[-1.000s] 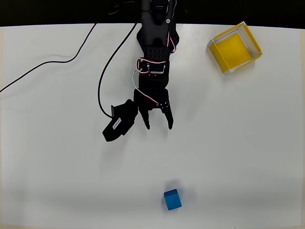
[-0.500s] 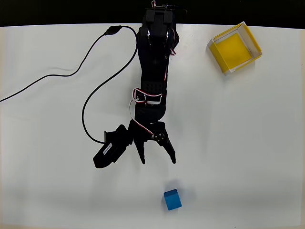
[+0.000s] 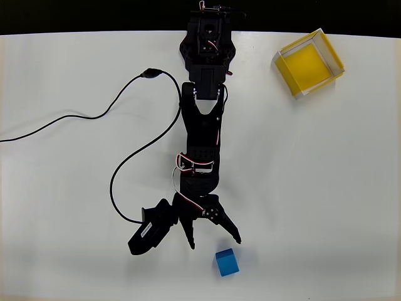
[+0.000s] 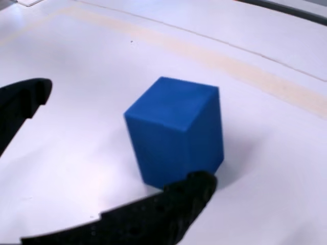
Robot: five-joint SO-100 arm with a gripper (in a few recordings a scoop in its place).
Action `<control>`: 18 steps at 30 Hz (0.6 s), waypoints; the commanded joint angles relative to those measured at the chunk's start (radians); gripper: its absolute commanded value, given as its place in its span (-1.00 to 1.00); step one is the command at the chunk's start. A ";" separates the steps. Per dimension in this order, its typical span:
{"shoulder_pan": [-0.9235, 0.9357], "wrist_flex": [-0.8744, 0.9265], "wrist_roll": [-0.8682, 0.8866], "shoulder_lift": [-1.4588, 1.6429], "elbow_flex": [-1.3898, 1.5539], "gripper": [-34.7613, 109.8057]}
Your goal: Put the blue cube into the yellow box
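**Open gripper near the blue cube**

The gripper (image 3: 216, 241) is spread wide open, just beside the blue cube (image 3: 227, 262) at the tabletop's (image 3: 326, 188) bottom edge. One finger could bump the cube away. The yellow box (image 3: 307, 63) waits top right.

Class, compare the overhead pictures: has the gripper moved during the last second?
Yes. The open gripper has moved down the overhead view, away from the yellow box and close to the stationary blue cube.

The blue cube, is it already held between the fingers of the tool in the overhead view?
No, the blue cube sits on the white table just past the open tool, with neither finger touching it.
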 commanded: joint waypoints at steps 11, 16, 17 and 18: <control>-0.048 -0.029 -0.041 -0.209 -0.428 0.25; -0.064 -0.029 -0.044 -0.304 -0.532 0.25; -0.067 -0.029 -0.044 -0.321 -0.551 0.25; -0.071 -0.032 -0.046 -0.337 -0.566 0.24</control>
